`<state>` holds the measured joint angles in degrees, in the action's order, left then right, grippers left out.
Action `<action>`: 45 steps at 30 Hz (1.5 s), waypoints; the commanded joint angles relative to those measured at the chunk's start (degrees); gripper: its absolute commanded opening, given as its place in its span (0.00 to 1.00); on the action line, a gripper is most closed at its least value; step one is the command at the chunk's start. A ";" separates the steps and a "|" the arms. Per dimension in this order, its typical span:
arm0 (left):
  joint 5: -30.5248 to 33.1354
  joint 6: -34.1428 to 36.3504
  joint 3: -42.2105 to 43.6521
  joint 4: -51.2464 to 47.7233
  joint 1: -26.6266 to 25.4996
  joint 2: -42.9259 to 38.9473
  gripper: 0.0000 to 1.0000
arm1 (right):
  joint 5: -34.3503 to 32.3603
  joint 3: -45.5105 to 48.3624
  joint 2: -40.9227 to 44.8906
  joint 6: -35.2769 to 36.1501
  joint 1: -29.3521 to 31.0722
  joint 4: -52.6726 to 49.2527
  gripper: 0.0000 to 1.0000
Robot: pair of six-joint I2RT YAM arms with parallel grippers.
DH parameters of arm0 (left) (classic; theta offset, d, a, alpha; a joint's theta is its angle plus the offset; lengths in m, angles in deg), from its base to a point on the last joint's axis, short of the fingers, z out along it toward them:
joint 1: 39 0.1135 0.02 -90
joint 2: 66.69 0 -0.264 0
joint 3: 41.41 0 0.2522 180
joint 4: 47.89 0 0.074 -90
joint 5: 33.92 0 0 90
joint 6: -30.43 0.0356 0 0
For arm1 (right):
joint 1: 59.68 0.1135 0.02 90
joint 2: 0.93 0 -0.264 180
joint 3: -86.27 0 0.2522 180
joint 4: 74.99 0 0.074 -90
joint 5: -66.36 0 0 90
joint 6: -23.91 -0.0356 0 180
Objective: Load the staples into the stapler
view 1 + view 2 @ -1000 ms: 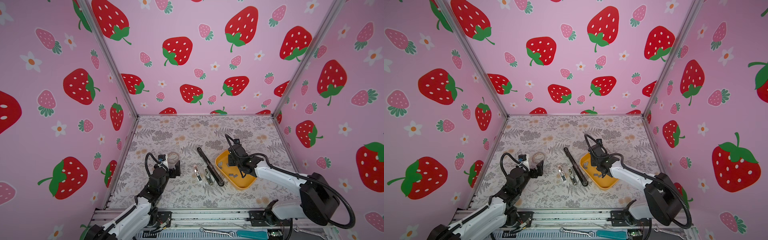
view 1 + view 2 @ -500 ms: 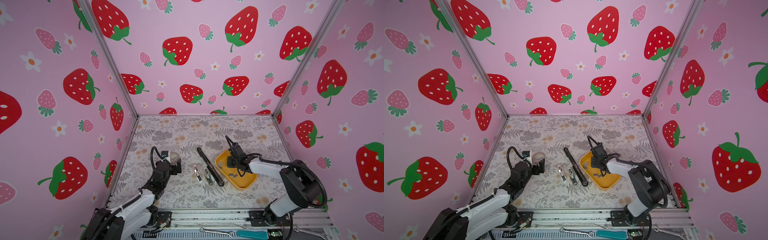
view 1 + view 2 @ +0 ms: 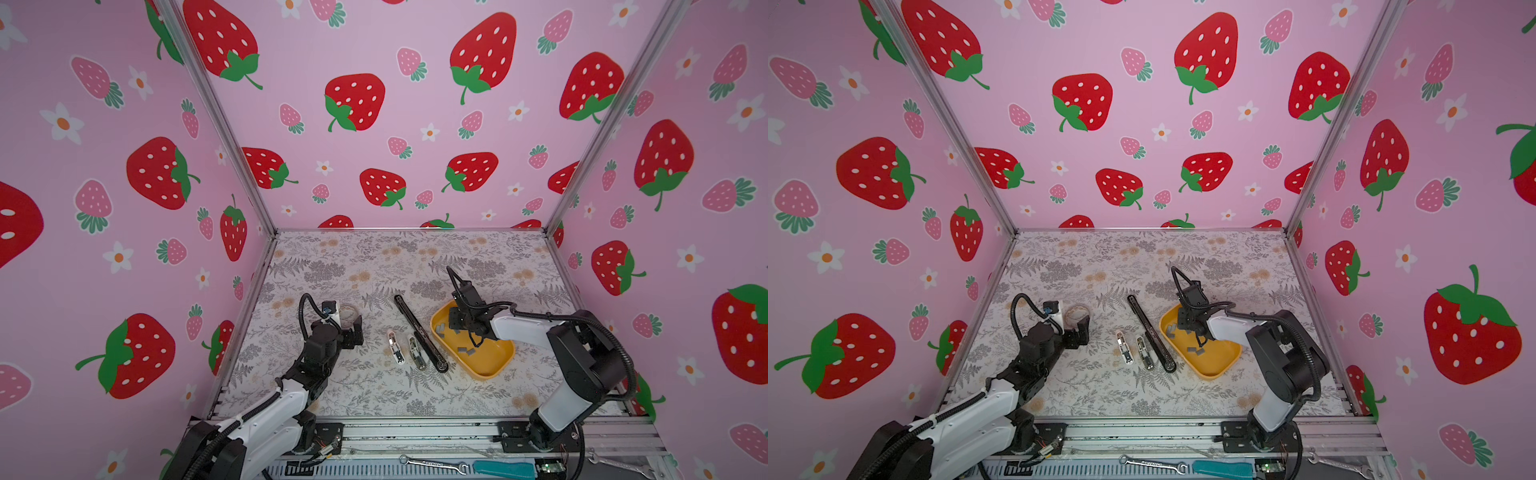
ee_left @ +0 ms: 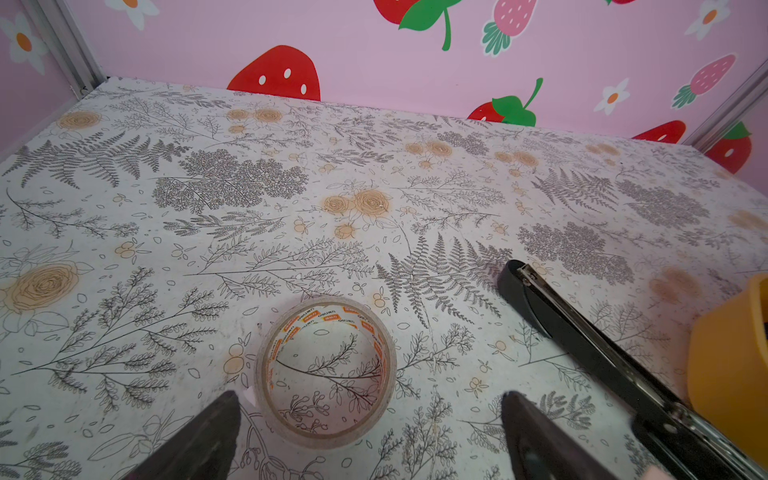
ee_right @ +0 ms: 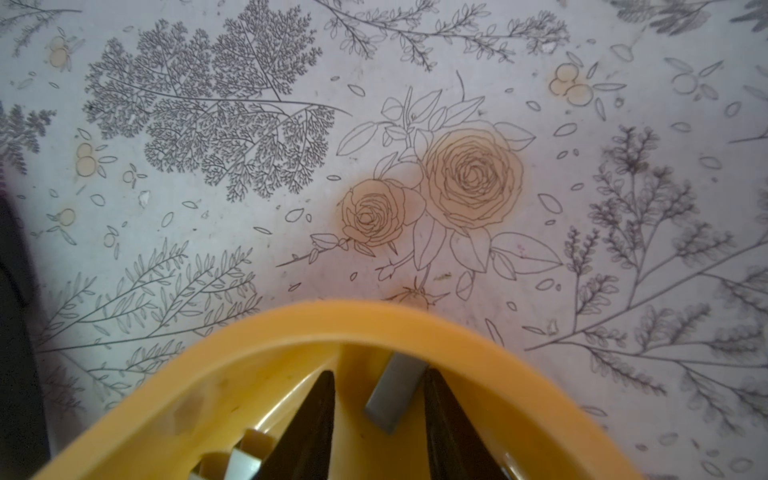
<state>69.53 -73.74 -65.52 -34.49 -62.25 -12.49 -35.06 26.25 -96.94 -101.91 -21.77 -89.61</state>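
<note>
The stapler (image 3: 419, 332) is long and black and lies opened flat on the mat in both top views (image 3: 1151, 332), left of the yellow tray (image 3: 486, 374). Several grey staples (image 3: 465, 351) lie in the tray. My right gripper (image 3: 455, 328) reaches down into the tray's far end. In the right wrist view its jaws stand apart around one staple strip (image 5: 395, 388), which lies against one finger (image 5: 444, 419) with a gap to the other. My left gripper (image 3: 351, 330) hangs wide open just over the mat by the tape roll (image 4: 332, 316), holding nothing.
Two small silver metal pieces (image 3: 395, 347) (image 3: 417, 352) lie side by side left of the stapler. The tape roll (image 3: 347, 311) stands at the left. A wrench (image 3: 432, 462) and a teal-handled tool (image 3: 503, 468) rest on the front rail. Pink walls close three sides.
The right arm's elbow has swung in toward the tray while its gripper stayed in the tray, its jaws parting. The left gripper has crept slightly right beside the tape roll.
</note>
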 commanded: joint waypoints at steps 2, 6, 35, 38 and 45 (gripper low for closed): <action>0.07 0.07 -0.64 1.33 0.24 0.03 0.99 | -0.83 -1.16 -2.66 0.66 -0.21 -2.40 0.37; -0.01 0.11 -0.55 1.37 0.25 -0.05 0.99 | -2.35 -1.77 -3.98 0.70 -0.21 -3.83 0.30; -0.79 0.08 -0.47 1.32 0.22 -0.33 0.99 | -5.58 0.45 -3.54 1.23 1.46 -6.56 0.21; -0.80 0.04 -0.40 1.23 0.23 -0.54 0.99 | -4.93 0.54 -4.17 1.03 1.72 -5.98 0.14; -1.76 0.03 -0.01 1.23 0.22 -1.36 0.99 | -5.28 1.85 -2.10 0.66 2.86 -4.31 0.11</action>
<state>68.72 -73.72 -65.50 -34.52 -62.25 -12.97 -41.44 25.18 -99.23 -100.62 -19.87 -89.00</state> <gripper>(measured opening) 0.990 0.138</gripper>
